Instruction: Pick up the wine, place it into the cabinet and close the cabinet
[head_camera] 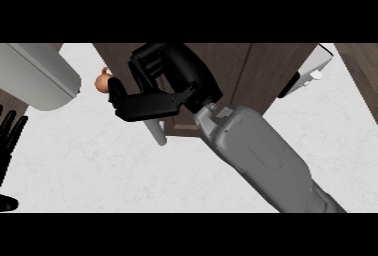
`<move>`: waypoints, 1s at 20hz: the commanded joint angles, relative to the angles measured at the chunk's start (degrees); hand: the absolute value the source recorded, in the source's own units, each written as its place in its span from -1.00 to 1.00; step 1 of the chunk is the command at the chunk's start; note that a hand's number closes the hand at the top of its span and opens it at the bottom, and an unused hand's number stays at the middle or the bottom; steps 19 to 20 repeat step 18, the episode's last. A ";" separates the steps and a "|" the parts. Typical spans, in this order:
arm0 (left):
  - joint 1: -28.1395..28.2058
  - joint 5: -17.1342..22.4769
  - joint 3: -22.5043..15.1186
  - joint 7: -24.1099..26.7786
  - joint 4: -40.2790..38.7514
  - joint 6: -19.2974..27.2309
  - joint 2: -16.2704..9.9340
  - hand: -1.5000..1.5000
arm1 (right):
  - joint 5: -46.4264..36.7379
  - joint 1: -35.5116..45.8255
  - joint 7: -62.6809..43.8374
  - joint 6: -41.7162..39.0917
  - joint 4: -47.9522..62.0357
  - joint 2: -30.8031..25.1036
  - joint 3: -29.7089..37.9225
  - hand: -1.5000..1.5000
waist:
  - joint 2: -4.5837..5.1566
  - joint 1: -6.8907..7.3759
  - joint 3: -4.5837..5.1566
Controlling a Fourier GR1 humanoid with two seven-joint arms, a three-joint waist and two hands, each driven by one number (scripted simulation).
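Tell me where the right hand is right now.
In the head view, the right hand is top centre, against the dark cabinet door, just above its silver handle.

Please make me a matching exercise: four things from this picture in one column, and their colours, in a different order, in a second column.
Things:
1. right hand
2. right forearm
3. cabinet door
4. counter

Colours:
a. white
b. dark brown
c. black
d. grey

Pairs: 1-c, 2-d, 3-b, 4-a
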State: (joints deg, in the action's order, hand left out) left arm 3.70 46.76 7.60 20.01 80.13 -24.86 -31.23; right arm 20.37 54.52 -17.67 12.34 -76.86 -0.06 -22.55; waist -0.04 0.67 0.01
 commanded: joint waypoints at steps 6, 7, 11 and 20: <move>2.27 0.45 1.52 -2.88 4.71 -0.21 0.35 -1.00 | -1.07 2.07 4.65 -8.15 10.91 -3.09 6.97 1.00 | 0.14 0.37 -0.02; -2.59 0.05 1.83 -2.43 -1.24 -1.15 0.09 -1.00 | -2.96 1.78 10.34 -8.55 14.54 -1.53 5.99 1.00 | 0.50 0.11 0.04; 0.69 -1.13 1.08 -0.83 0.98 -2.66 1.24 -1.00 | -1.79 2.12 10.32 -11.59 14.59 -6.14 8.93 1.00 | 0.42 0.39 0.03; -2.92 0.05 0.90 -4.41 0.33 -1.33 0.34 -1.00 | -2.83 4.35 12.07 -10.82 19.00 -3.91 9.29 1.00 | 0.68 0.52 0.05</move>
